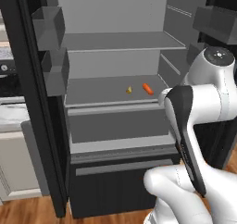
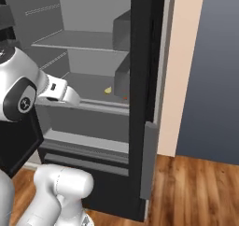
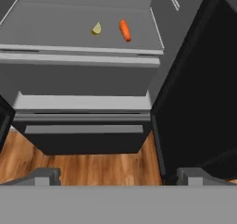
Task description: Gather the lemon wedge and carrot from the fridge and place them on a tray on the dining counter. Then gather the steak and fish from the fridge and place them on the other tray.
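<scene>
The task seems to be at its very beginning. The tall black French-door fridge [image 1: 28, 102] stands with both doors open, and the small yellow lemon wedge [image 1: 129, 90] and the short orange carrot [image 1: 147, 89] lie on the middle grey shelf [image 1: 92, 91]. In the left base view the wedge is at about 12 o'clock from the picture's centre and the carrot just beside it toward 1 o'clock; they are near each other but apart. Nothing is gathered yet, so both must go to a tray, and the steak and the fish come after that.

In the hand view the two-finger gripper [image 3: 118, 174] looks from outside the fridge, well apart from the wedge [image 3: 96, 28] and the carrot [image 3: 125, 30], which sit toward 12 o'clock. Its jaws stand wide and hold nothing.

The shelf is plain, flat and grey, with one more shelf above it and a grey drawer [image 1: 125, 181] below. The floor is brown wooden boards [image 2: 196, 192]. At 3 o'clock in the right base view stand a beige wall panel [image 2: 184, 57] and a blue-grey wall [image 2: 219, 71].
</scene>
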